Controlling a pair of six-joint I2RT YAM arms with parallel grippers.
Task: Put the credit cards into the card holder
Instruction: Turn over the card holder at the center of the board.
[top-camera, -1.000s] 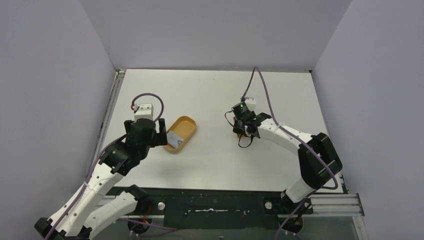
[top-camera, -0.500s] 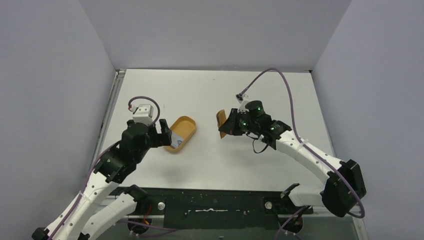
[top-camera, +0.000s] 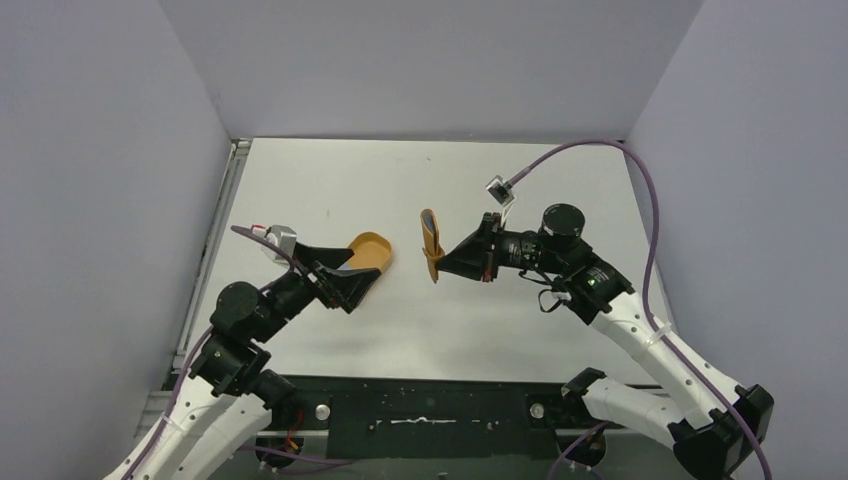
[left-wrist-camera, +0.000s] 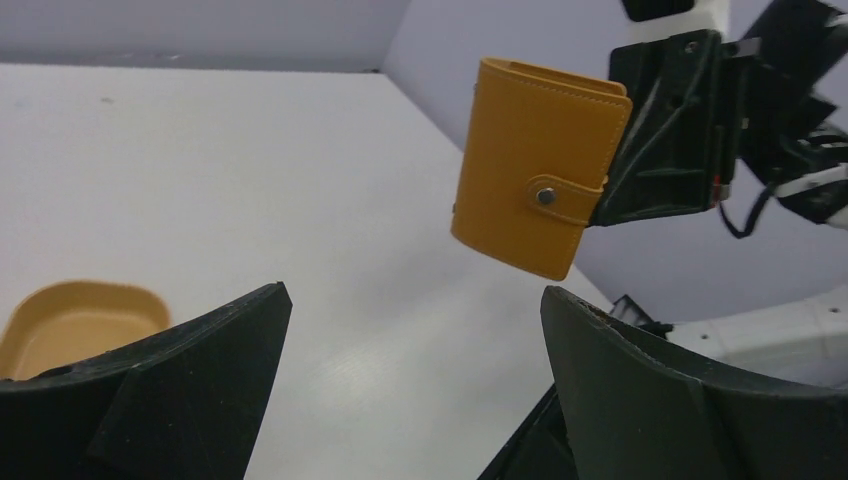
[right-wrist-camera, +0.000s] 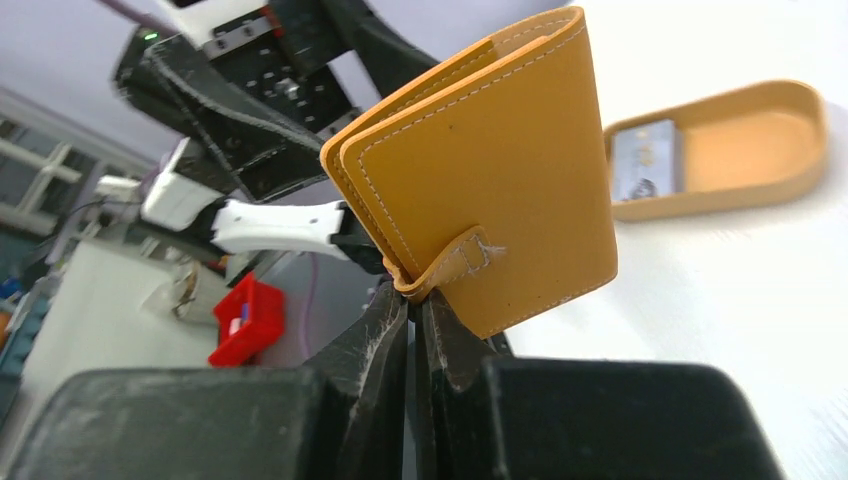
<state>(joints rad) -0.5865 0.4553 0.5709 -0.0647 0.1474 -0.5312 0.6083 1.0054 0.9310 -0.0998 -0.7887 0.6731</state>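
The card holder (top-camera: 430, 243) is a tan-orange folded wallet with a snap stud. It hangs upright above the table's middle, closed. My right gripper (top-camera: 443, 264) is shut on its strap edge, and the pinch shows plainly in the right wrist view (right-wrist-camera: 410, 298). My left gripper (top-camera: 358, 275) stands wide open and holds nothing. It hovers over the near end of the orange tray (top-camera: 372, 247) and points at the card holder (left-wrist-camera: 535, 165). One silvery credit card (right-wrist-camera: 645, 160) lies flat in the tray (right-wrist-camera: 745, 150). In the top view the left gripper hides it.
Grey walls close in the white table on three sides. A black rail runs along the near edge by the arm bases. The right arm's purple cable arcs over the back right of the table. A corner of the tray (left-wrist-camera: 80, 318) shows beside my left finger.
The right gripper has lifted the card holder off the table and carried it left toward the middle. The left gripper has opened wider, risen and swung to face the holder.
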